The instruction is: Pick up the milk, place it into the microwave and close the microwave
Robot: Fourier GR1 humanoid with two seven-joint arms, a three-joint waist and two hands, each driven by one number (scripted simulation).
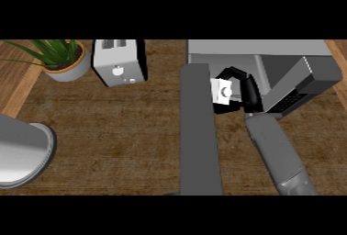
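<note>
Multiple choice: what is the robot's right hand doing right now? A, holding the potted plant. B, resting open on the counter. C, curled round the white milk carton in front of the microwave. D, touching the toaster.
C: the right hand is curled round the white milk carton just in front of the microwave, well away from the toaster and the potted plant.
</note>
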